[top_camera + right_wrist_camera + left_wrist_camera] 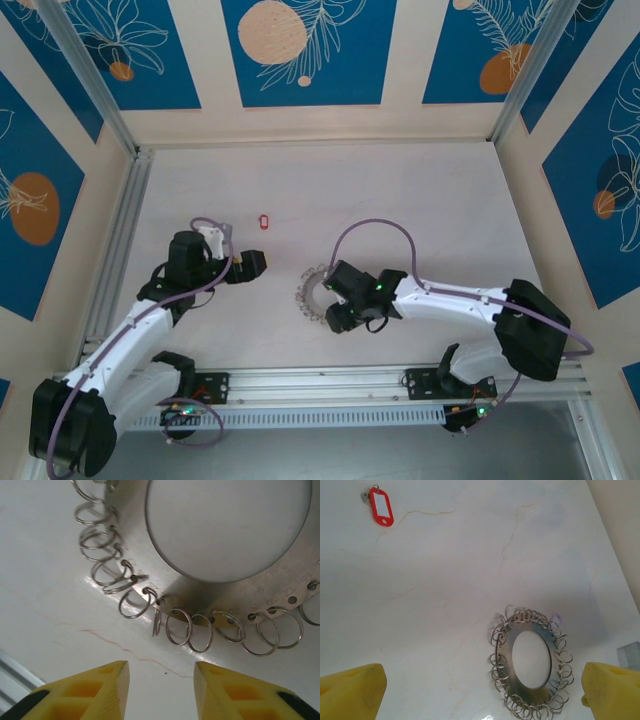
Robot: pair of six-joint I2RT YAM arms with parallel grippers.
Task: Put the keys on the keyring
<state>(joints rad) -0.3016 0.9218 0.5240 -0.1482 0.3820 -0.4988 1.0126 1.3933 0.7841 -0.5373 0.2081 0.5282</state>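
Right wrist view: the right pincer [161,672] is seen at the lower edge of the frame, its yellow fingers [95,690] set apart with nothing but bare surface [45,605] between them. Nothing is gripped. The keyring [280,587] lies flat just above, its fringe of wire loops [187,630] spread toward the fingertips but not touched by them.

In the top external view the right pincer [328,300] is placed at the keyring [308,290] near the centre of the frame. The left pincer [252,263] is held to the left of it, and the red key tag [264,221] rests alone higher up, apart from both.

In the left wrist view the left pincer [482,692] is spread wide and empty. The keyring [506,655] sits at lower right and the red key tag [381,506] at the upper left corner, a small silver split ring [367,497] fixed to its end.

Several failures can be expected:
- If only a thin loop is pinched, it could slip free or be bent, and the disc left behind.
- Because the disc lies flush, the fingertips might be scraped along the surface and the keyring pushed away rather than lifted.
- The tag is small and light, so it could be nudged aside by an imprecise approach.
- A collision between the two closely placed arms is possible.
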